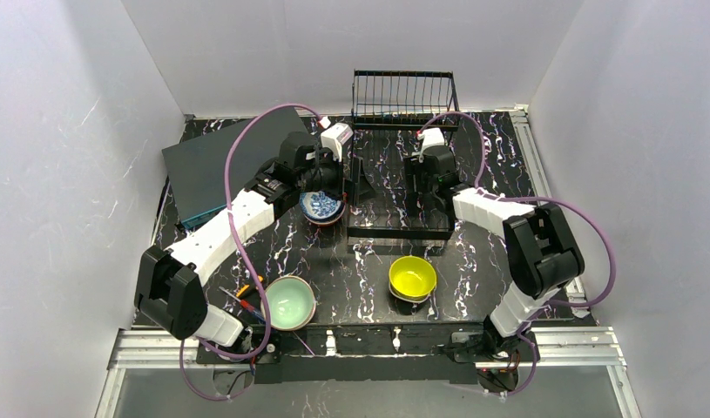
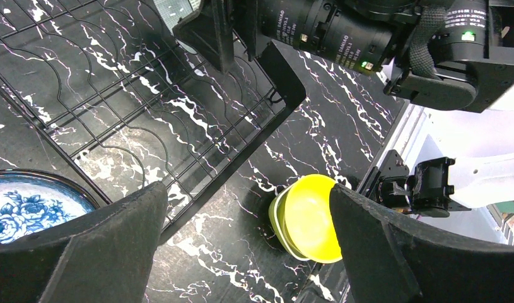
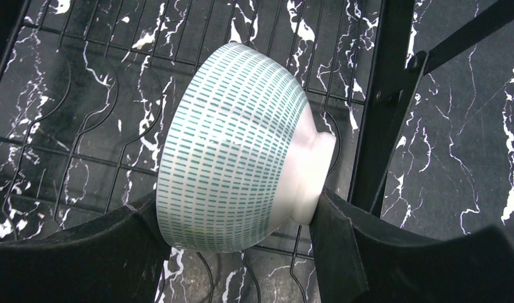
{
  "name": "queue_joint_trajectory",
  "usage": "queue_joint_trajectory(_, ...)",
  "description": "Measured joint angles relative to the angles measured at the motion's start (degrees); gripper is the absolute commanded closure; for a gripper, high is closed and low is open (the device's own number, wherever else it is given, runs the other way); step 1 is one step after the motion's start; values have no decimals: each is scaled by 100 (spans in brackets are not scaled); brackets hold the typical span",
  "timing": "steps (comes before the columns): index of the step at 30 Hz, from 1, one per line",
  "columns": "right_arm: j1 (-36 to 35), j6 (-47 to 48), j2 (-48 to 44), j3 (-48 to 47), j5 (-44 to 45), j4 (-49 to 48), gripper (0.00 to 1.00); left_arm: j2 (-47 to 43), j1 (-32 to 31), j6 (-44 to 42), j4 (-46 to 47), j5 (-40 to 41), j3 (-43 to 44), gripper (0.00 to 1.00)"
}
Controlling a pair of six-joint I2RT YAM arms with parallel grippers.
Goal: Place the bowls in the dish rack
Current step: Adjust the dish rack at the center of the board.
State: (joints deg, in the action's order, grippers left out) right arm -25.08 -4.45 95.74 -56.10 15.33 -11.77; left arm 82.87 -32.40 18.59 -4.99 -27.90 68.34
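Note:
My right gripper [image 3: 235, 208] is shut on a white bowl with green dashes [image 3: 235, 148], held on its side just above the wires of the black dish rack's flat base [image 3: 84, 95]; my arm hides this bowl in the top view. My left gripper [image 2: 245, 208] is open and empty at the rack's left edge [image 2: 147, 113], next to a blue-and-white patterned bowl [image 1: 321, 207] on the table. A yellow bowl [image 1: 412, 277] and a mint-green bowl [image 1: 289, 301] sit near the front. The rack's upright basket [image 1: 403, 96] stands at the back.
A dark grey flat box [image 1: 225, 161] lies at the back left. White walls enclose the table on three sides. The right gripper [image 1: 429, 187] and left gripper [image 1: 344, 190] are close together over the rack base [image 1: 399, 228].

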Motion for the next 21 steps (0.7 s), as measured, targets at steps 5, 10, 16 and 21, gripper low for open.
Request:
queue_joint_trajectory(5,-2,0,214,-133,175,-85,99,0,0,0,0,0,0,2)
queue_joint_trajectory(10,-4,-15,302,-203,232,-107,99,0,0,0,0,0,0,2)
queue_joint_trajectory(16,0,-31,444,-273,142,-256,99,0,0,0,0,-2,0,2)
queue_joint_trajectory(21,55,-35,483,-278,-9,-339,92,0,0,0,2,-17,0,2)
